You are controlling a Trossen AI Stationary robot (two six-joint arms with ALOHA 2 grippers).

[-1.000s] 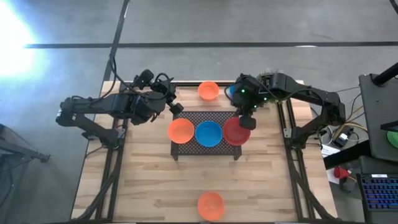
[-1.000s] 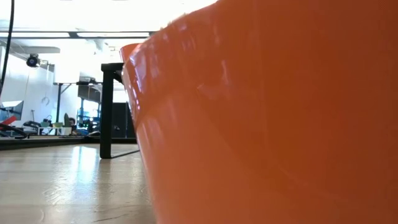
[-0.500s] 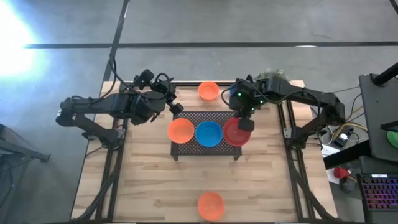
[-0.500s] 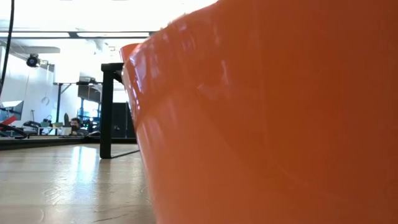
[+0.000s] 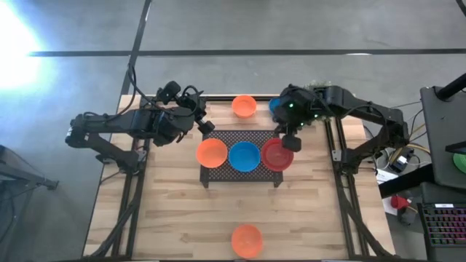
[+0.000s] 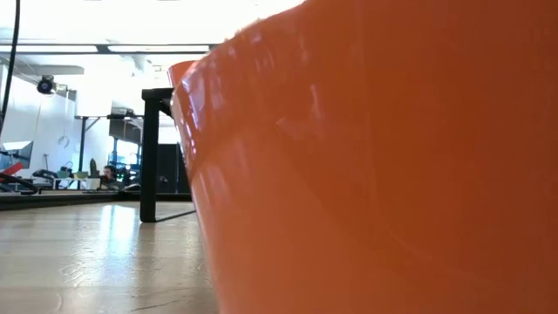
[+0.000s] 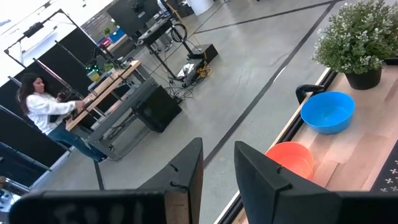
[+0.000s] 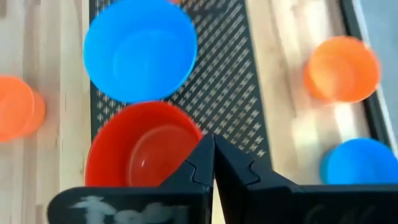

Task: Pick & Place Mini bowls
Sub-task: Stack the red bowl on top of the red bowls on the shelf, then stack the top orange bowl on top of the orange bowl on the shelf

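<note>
A dark mesh rack (image 5: 240, 136) in the table's middle carries three mini bowls in a row: orange (image 5: 212, 152), blue (image 5: 245, 156) and red (image 5: 274, 155). Another orange bowl (image 5: 244, 106) and a blue bowl (image 5: 275, 105) stand on the table by its far edge. A third orange bowl (image 5: 247, 240) stands at the near edge and fills the low view (image 6: 392, 174). My right gripper (image 5: 289, 143) is shut and hovers by the red bowl's far rim. My left gripper (image 5: 206, 125) is open and waits high over the table's far edge, left of the far orange bowl. My right gripper (image 8: 211, 142) comes from above with its shut fingertips by the red bowl's rim on the far side. I cannot tell whether they touch it. The bowl sits upright on the rack (image 8: 230, 93).
A small green potted plant (image 7: 360, 43) stands at the far right corner, behind the right arm. One rack leg (image 6: 150, 153) shows in the low view. Bare wood lies between the rack and the near orange bowl. A person (image 7: 43, 109) is in the room beyond the table.
My right arm's wrist swung a little toward the table's left and then back toward the right, while its shut gripper stayed near the red bowl's far rim. The bowls have not moved.
</note>
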